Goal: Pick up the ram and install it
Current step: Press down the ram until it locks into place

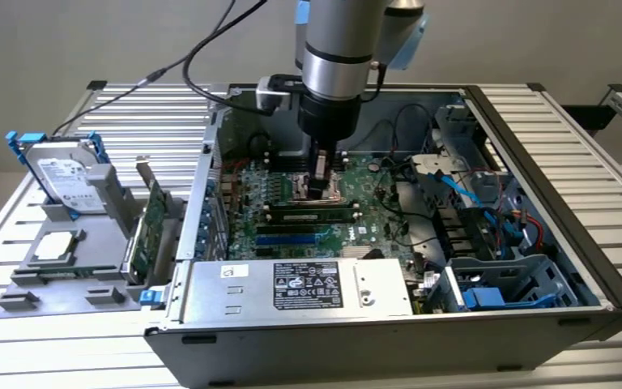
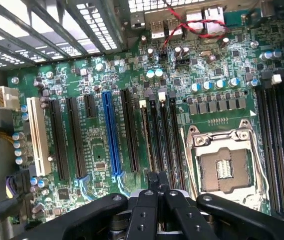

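Observation:
The ram [image 2: 146,137] is a thin green stick standing edge-up in one of the long black slots beside the CPU socket [image 2: 222,167]. In the exterior view the ram [image 1: 311,215] lies in a slot across the middle of the motherboard. My gripper [image 2: 157,179] hangs over the end of those slots with its black fingers shut together and nothing between them. From outside, the gripper [image 1: 324,188] reaches down into the open computer case [image 1: 527,130], just above the board. Whether the fingertips touch the ram I cannot tell.
A power supply [image 1: 300,284] fills the case's front edge, and a drive cage with blue cables [image 1: 495,243] stands on the exterior view's right. Outside the case on the exterior view's left are a hard drive [image 1: 65,174], a green expansion card [image 1: 151,219] and a grey holder [image 1: 57,267]. A blue slot [image 2: 111,135] runs beside the black ones.

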Controlling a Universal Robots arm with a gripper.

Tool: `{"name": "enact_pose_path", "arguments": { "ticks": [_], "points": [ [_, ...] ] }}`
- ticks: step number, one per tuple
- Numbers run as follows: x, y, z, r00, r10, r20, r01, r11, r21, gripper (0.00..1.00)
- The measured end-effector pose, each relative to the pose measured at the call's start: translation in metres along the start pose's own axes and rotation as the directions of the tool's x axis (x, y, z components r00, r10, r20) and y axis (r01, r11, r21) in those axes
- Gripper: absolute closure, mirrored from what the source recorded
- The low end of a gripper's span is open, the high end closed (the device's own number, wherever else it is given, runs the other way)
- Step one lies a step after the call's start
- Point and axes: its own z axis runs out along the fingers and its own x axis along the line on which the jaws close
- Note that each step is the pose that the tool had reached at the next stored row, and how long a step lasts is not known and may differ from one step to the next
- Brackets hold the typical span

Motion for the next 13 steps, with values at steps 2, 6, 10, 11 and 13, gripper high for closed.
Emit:
{"name": "enact_pose_path", "arguments": {
  "ticks": [2,6,10,11,13],
  "points": [
    [0.0002,0.0003,-0.0038,0.9998,0.021,0.0013,-0.021,0.9998,-0.0012,0.89],
    [0.0003,0.0004,-0.0065,0.9984,0.056,0.0031,-0.056,0.9984,-0.0017,0.89],
    [0.0004,0.0005,-0.0074,0.9954,0.095,0.0028,-0.095,0.9955,-0.0003,0.89],
    [0.0004,0.0005,-0.0076,0.9945,0.105,0.0026,-0.105,0.9945,0.0000,0.89],
    [0.0005,0.0005,-0.0078,0.9923,0.124,0.0015,-0.124,0.9923,0.0004,0.89]
  ]
}}
